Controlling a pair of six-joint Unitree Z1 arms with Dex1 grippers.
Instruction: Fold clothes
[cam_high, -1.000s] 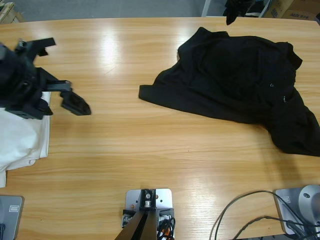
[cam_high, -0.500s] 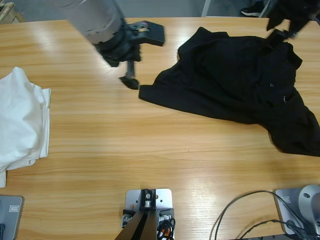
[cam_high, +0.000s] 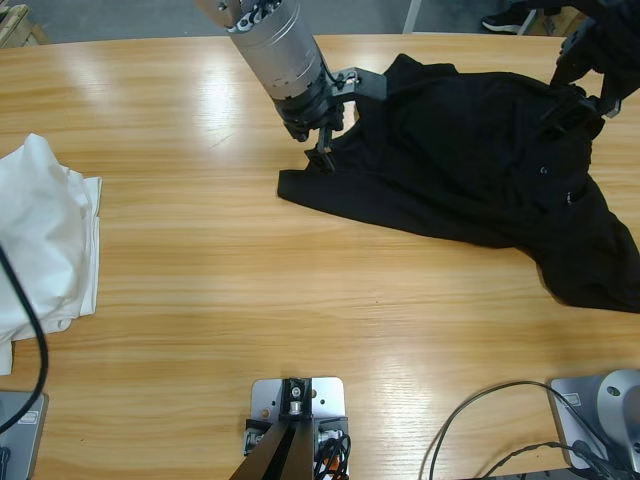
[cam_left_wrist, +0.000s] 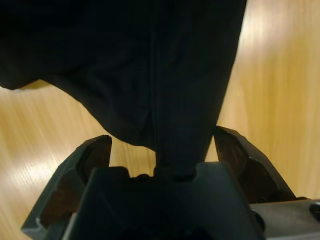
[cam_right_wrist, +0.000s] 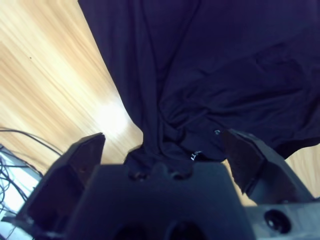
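A black shirt (cam_high: 480, 175) lies crumpled and spread over the right half of the wooden counter (cam_high: 250, 300), its lower hem running as a slanted edge toward the middle and one sleeve trailing to the counter's right edge. Small buttons show near its right side.

The left arm (cam_high: 275, 45) comes down from the top near the middle, and the left gripper (cam_high: 328, 140) sits at the shirt's left edge, close to the pointed corner of the hem. In the left wrist view the left gripper (cam_left_wrist: 162, 155) has its jaws spread wide, one on each side of a fold of the black shirt (cam_left_wrist: 150, 65) that lies on the counter below them; the jaws are not pressed on the cloth.

The right gripper (cam_high: 590, 70) enters at the upper right corner, over the shirt's collar end. In the right wrist view the right gripper (cam_right_wrist: 165, 155) also has its jaws apart, with bunched fabric of the black shirt (cam_right_wrist: 225, 65) lying on the counter well below them and a small button just beside that bunch.

A white shirt (cam_high: 40, 240) lies in a soft heap at the counter's far left edge, well apart from both grippers. A black cable (cam_high: 500, 440) loops across the counter's lower right corner.
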